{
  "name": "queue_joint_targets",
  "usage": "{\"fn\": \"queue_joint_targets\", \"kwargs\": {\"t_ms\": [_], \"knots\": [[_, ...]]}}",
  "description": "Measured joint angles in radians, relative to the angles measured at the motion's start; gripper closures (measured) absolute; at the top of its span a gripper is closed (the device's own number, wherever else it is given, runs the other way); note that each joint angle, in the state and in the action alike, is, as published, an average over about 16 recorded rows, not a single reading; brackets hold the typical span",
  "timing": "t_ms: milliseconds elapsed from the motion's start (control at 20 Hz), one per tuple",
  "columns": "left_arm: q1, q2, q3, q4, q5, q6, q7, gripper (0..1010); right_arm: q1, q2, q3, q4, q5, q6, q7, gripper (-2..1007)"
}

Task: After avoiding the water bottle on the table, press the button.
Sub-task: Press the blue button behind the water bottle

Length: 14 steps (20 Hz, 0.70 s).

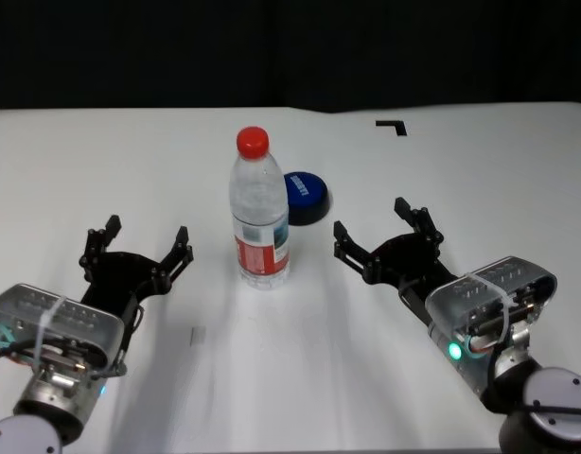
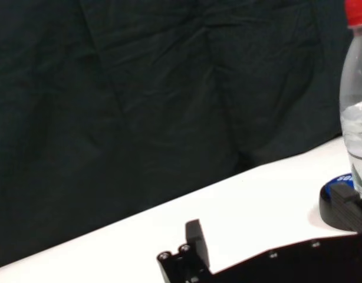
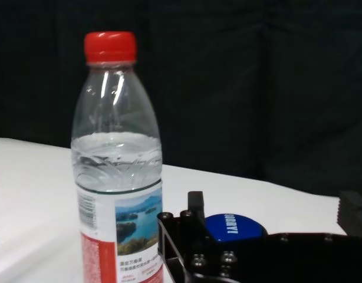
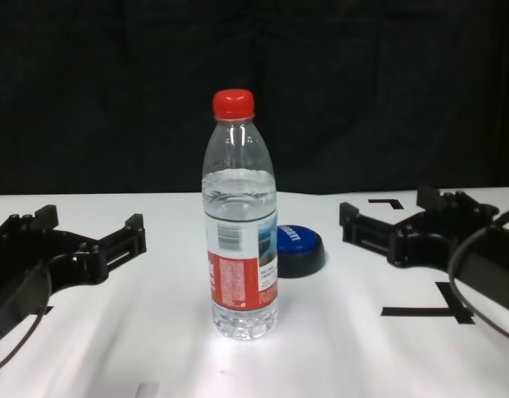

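Note:
The water bottle (image 1: 260,210) (image 4: 240,215) (image 3: 117,171) (image 2: 357,106) stands upright mid-table, clear with a red cap and a red, white and blue label. Directly behind it and slightly to the right sits the button (image 1: 306,197) (image 4: 295,246) (image 3: 233,227) (image 2: 341,200), a low black puck with a blue top. My left gripper (image 1: 146,236) (image 4: 90,224) is open, low over the table (image 1: 442,170) to the left of the bottle. To the right of the bottle my right gripper (image 1: 371,219) (image 4: 387,214) is open with nothing in it, close to the button's near right side.
Black tape marks lie on the table: a corner mark (image 1: 393,125) at the far right and a T-shaped mark (image 4: 429,308) near my right arm. A dark curtain hangs behind the table's far edge.

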Motion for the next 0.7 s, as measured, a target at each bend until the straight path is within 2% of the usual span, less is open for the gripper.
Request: {"fn": "queue_joint_targets", "kwargs": {"t_ms": [350,700], "knots": [[0.000,0.000,0.000,0.000,0.000,0.000,0.000,7,0.037,-0.017,0.013,0.025,-0.009,0.011,-0.013,3],[0.000,0.000,0.000,0.000,0.000,0.000,0.000,7,0.084,-0.030,0.016,0.068,-0.019,0.025,-0.013,3]]}}
